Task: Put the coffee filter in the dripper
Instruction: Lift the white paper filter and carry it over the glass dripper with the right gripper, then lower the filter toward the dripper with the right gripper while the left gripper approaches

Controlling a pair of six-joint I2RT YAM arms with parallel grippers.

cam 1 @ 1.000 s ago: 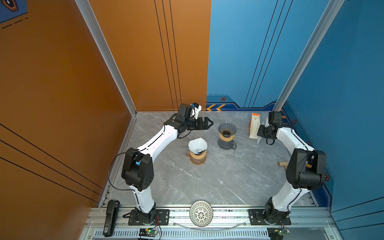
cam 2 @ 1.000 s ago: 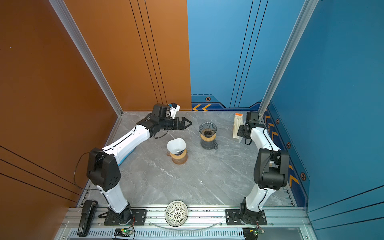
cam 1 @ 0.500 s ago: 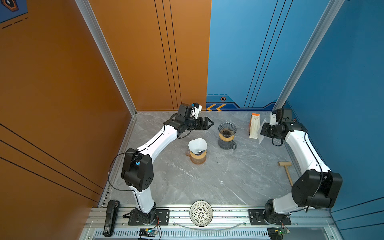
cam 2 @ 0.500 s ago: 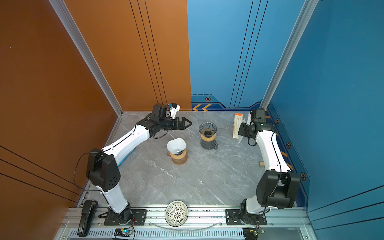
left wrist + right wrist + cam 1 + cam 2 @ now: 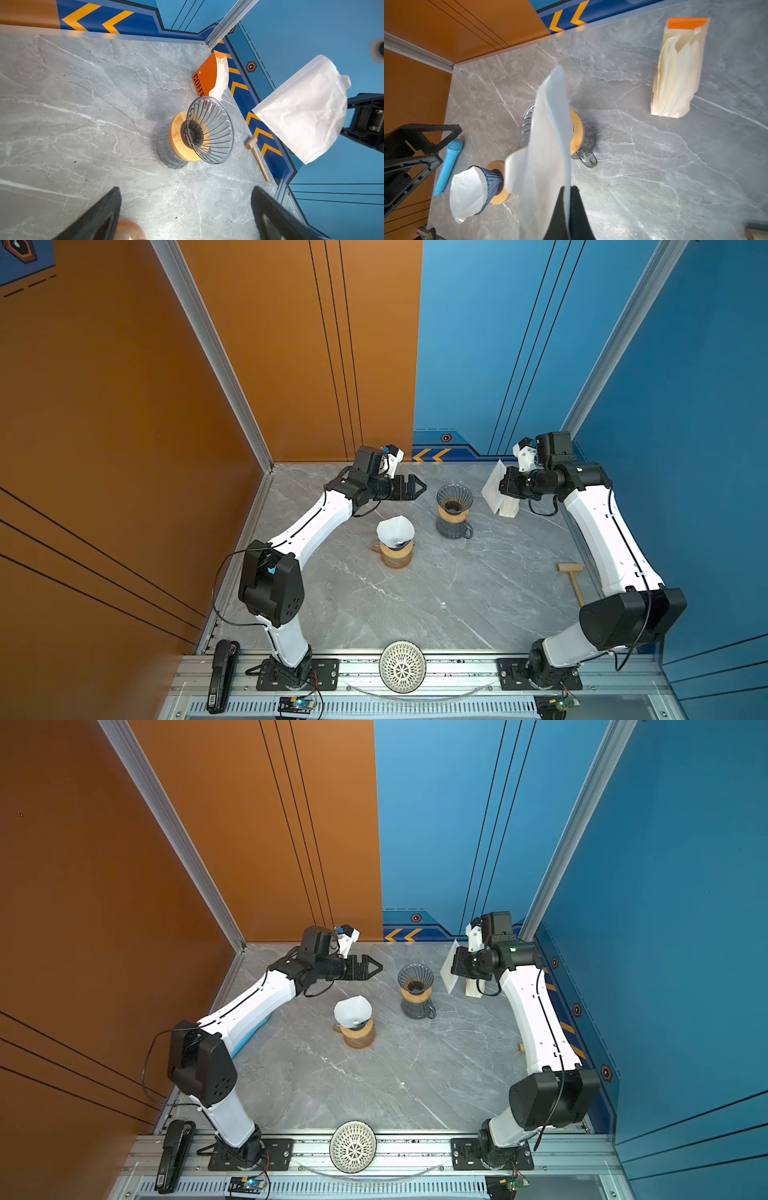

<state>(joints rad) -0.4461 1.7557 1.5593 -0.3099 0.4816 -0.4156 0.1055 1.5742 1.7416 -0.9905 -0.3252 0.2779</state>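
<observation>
The right gripper pinches a white filter by one edge, its jaws pressed together on the paper. The filter hangs in the air, folded flat and slightly crumpled. It is to the right of the glass dripper and apart from it, close to the packet of spare filters that stands near the back right corner. The dripper is upright and empty, resting on a wooden collar atop a dark server in the back middle of the table.

The left gripper hovers just left of the dripper and points toward it, with its jaws spread wide and nothing between them.

Nearer the front, below the left gripper in both top views, stands a blue dripper with its own paper in it, also on a wooden collar.

A wooden mallet lies by the table's right edge, beside the right arm. A blue tube lies on the table near the left arm. A white mesh bowl sits on the front rail, and a black stapler lies at the rail's left end.
</observation>
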